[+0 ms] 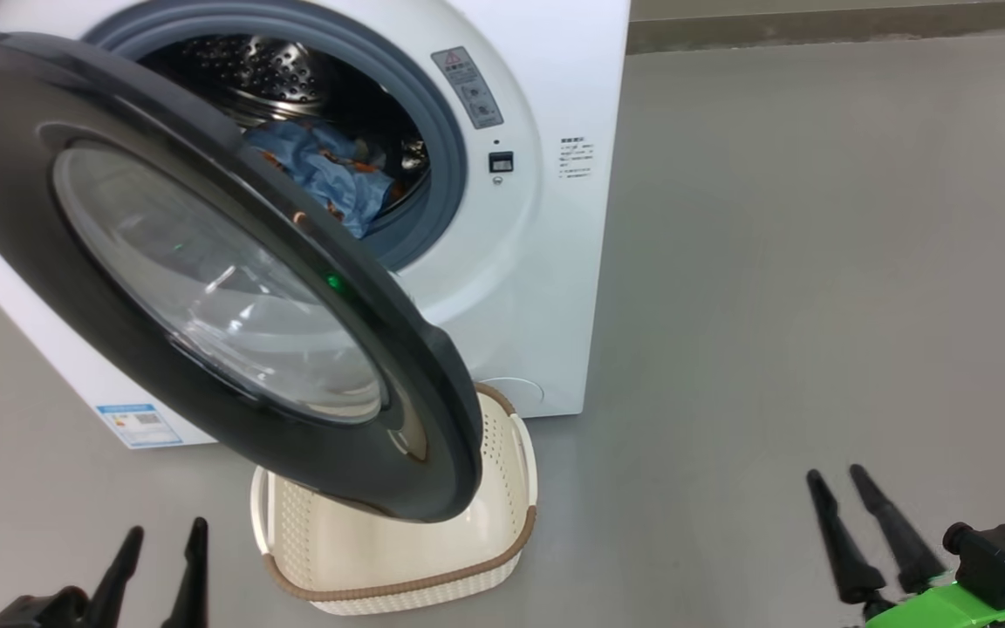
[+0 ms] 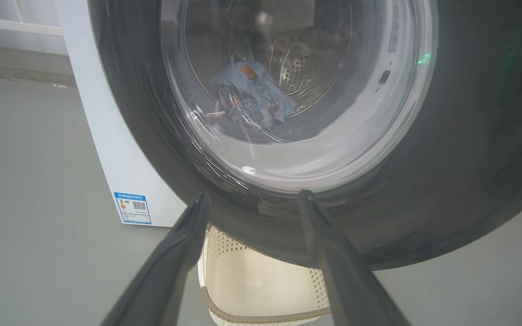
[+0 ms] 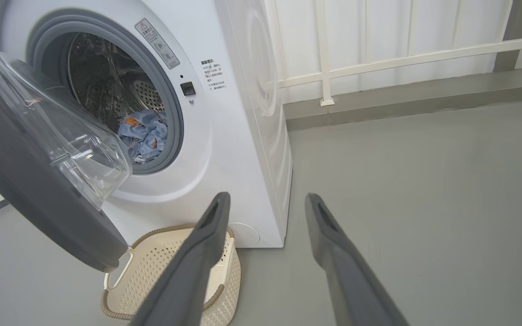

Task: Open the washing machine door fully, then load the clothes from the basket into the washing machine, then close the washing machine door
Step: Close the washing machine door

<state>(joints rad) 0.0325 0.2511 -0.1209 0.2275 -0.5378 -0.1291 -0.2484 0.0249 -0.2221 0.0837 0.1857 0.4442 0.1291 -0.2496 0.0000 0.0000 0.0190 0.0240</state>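
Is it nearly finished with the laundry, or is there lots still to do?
Nearly finished. Done: the washing machine door stands open and the clothes lie inside the washing machine; what shows of the basket is empty. In hand: nothing, since the left gripper and the right gripper are both open and hold nothing. Left: closing the door.

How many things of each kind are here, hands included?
White front-loading washing machine: 1
Round black-rimmed glass door: 1
Cream perforated plastic basket: 1
Heap of light blue printed clothes: 1
Dark two-fingered left hand and right hand: 2
Total: 6
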